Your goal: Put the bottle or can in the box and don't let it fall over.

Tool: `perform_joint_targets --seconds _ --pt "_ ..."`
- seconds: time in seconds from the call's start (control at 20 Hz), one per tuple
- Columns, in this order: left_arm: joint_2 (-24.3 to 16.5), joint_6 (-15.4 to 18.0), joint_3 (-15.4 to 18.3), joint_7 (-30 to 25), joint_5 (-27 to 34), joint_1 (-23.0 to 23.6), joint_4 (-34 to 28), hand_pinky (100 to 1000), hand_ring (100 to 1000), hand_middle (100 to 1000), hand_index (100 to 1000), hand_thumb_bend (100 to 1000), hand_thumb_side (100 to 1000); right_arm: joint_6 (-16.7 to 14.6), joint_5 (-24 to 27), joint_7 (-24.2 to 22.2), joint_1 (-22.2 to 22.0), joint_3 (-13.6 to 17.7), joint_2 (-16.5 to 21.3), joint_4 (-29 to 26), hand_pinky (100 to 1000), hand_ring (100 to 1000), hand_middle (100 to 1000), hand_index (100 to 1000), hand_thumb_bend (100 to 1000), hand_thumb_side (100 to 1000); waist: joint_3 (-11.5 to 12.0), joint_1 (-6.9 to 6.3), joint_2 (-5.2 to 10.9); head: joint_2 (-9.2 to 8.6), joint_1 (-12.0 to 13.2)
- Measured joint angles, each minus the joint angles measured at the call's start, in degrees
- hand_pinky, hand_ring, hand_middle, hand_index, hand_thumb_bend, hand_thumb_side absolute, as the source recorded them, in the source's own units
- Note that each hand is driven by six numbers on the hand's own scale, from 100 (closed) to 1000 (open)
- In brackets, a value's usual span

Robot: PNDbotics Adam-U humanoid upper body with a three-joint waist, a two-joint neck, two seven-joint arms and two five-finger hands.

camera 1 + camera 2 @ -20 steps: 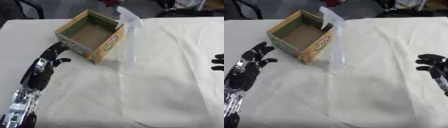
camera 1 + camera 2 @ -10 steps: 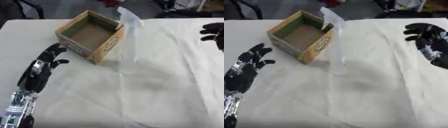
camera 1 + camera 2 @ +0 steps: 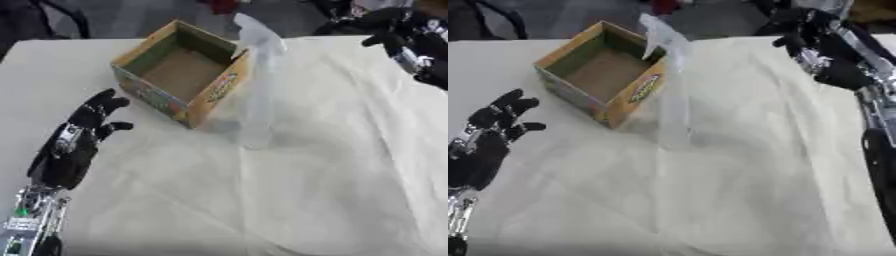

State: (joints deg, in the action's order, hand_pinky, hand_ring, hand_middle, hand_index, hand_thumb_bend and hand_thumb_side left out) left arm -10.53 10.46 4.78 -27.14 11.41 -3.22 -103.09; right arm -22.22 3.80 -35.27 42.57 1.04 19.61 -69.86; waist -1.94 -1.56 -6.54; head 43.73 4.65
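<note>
A tall clear bottle with a white spray top (image 3: 255, 95) stands upright on the white cloth, near the right side of an open cardboard box (image 3: 179, 72). The box is empty inside. My right hand (image 3: 815, 47) is raised at the upper right, fingers spread, well to the right of the bottle and apart from it. My left hand (image 3: 77, 145) is held open above the cloth at the left, below and left of the box, holding nothing.
The white tablecloth (image 3: 297, 190) covers the table and is wrinkled in front of the bottle. Dark chairs and clutter show beyond the far table edge (image 3: 52, 20).
My right hand has risen from the right edge up and back to the far right corner. The left hand has shifted slightly; the bottle and box stay put.
</note>
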Motion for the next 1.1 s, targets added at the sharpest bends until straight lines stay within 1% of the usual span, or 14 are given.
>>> perform_joint_targets --seconds 0.05,0.1,0.15,0.25,0.45,0.75,1.1 --pt "0.0 0.0 0.0 -0.1 0.1 -0.1 0.0 783 1000 801 962 155 899 0.0 -1.0 0.0 0.7 0.0 -0.6 1.3 780 852 843 868 100 453 0.1 -0.07 0.0 0.0 -0.3" --pt "0.0 -0.1 -0.1 -0.2 0.1 -0.2 0.0 782 1000 797 961 161 900 -0.1 -1.9 0.1 1.1 0.1 -1.1 2.5 780 852 843 869 100 429 0.2 -0.1 0.0 0.0 -0.5" --pt "0.1 -0.1 -0.2 -0.2 0.1 -0.4 0.0 782 1000 796 960 153 892 -0.2 -3.0 0.2 1.6 0.2 -1.6 3.6 780 852 843 869 100 453 0.4 -0.11 0.0 0.0 -0.7" --pt "0.4 -0.2 -0.3 -0.3 0.3 -0.4 0.0 781 1000 793 959 152 890 -0.5 -4.9 0.5 2.3 0.5 -2.5 5.5 777 851 842 868 100 465 0.8 -0.17 0.0 0.01 -0.8" --pt "0.5 -0.2 -0.3 -0.3 0.6 -0.4 0.0 778 1000 791 959 150 883 -0.7 -8.1 1.5 2.5 1.1 -4.0 8.4 775 851 842 870 100 463 1.1 -0.54 0.0 0.01 -1.2" --pt "1.0 -0.2 -0.4 -0.2 1.2 -0.8 0.0 769 1000 786 957 148 871 -0.9 -12.8 3.5 2.8 1.5 -6.2 10.9 779 860 852 882 100 454 1.8 -0.77 0.01 0.01 -1.5" --pt "1.0 -0.2 -0.4 -0.2 1.7 -1.0 0.0 768 1000 780 954 147 868 -2.0 -16.5 5.1 3.2 1.6 -7.5 11.7 793 887 879 896 100 485 2.5 -0.83 0.01 0.01 -2.0"
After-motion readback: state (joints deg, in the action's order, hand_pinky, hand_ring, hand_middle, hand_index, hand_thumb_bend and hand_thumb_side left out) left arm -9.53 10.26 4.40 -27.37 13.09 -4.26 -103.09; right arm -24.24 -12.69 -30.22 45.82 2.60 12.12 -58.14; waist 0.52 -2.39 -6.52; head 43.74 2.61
